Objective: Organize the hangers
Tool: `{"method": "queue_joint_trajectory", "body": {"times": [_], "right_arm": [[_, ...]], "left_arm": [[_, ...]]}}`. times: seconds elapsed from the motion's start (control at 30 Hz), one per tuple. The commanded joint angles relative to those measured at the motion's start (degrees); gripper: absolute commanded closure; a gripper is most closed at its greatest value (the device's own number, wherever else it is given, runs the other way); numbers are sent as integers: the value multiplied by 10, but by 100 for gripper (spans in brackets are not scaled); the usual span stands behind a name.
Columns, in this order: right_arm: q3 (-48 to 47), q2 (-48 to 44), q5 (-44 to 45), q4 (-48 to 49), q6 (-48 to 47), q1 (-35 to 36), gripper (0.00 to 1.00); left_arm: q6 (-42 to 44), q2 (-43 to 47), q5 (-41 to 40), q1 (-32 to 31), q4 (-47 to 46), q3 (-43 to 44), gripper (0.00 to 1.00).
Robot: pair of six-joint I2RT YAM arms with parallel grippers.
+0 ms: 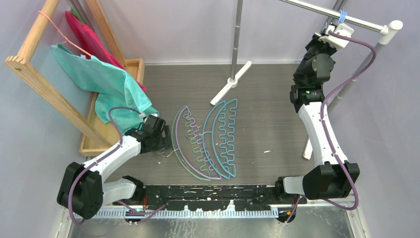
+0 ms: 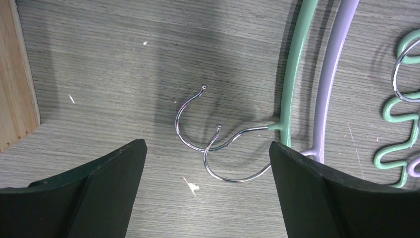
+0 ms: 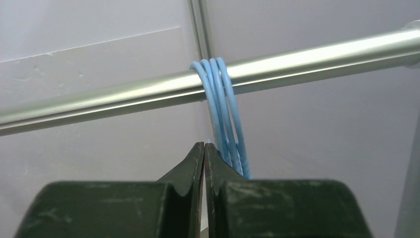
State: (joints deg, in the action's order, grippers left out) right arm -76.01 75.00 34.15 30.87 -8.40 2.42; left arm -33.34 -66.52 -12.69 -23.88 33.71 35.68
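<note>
Four large arched hangers lie on the table: one lilac [image 1: 176, 144], one green [image 1: 197, 144] and two teal [image 1: 224, 134]. My left gripper [image 1: 163, 144] is open just left of them. In the left wrist view its fingertips [image 2: 208, 146] stand either side of two metal hooks [image 2: 190, 119], with the green arch [image 2: 297, 64] and lilac arch [image 2: 337, 64] at right. My right gripper [image 1: 333, 35] is raised to the silver rail [image 1: 356, 21]. In the right wrist view it [image 3: 204, 145] is shut with nothing seen between the jaws, just left of several light-blue wire hangers [image 3: 220, 104] hooked over the rail [image 3: 124, 96].
A wooden rack [image 1: 34, 69] at the left carries a teal cloth [image 1: 99, 79], a thin pink wire hanger [image 1: 64, 37] and a red cloth [image 1: 91, 37], over a wooden tray [image 1: 136, 67]. A metal pole [image 1: 236, 39] with a white cross foot [image 1: 230, 82] stands at the back.
</note>
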Motion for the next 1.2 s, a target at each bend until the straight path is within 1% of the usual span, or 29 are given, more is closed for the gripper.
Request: {"method": "queue_joint_trajectory", "body": {"times": [0.0, 0.13, 0.33, 0.73, 0.87, 0.97, 1.0, 1.1, 1.17], "right_arm": [[-8, -22, 59, 42, -25, -16, 91], [-2, -28, 85, 47, -27, -33, 91], [-4, -35, 91, 33, -20, -59, 91], [-8, -41, 106, -23, 19, -94, 91], [-14, -41, 130, -50, 27, -100, 91], [-10, -48, 116, -67, 41, -105, 91], [-8, -53, 105, -75, 46, -105, 89], [8, -74, 55, -81, 62, -105, 78], [17, -84, 24, -83, 68, -105, 76]], "left_arm": [[6, 10, -2, 3, 0, 13, 2], [6, 9, -1, 3, 0, 13, 2], [6, 10, 0, 3, 0, 12, 2], [5, 13, 2, 3, -1, 9, 2], [6, 14, 1, 3, 0, 9, 2], [5, 16, 2, 3, -1, 8, 2], [6, 16, 3, 3, -1, 8, 2], [6, 17, 1, 4, -2, 8, 2], [6, 17, 1, 3, -2, 7, 2]]}}
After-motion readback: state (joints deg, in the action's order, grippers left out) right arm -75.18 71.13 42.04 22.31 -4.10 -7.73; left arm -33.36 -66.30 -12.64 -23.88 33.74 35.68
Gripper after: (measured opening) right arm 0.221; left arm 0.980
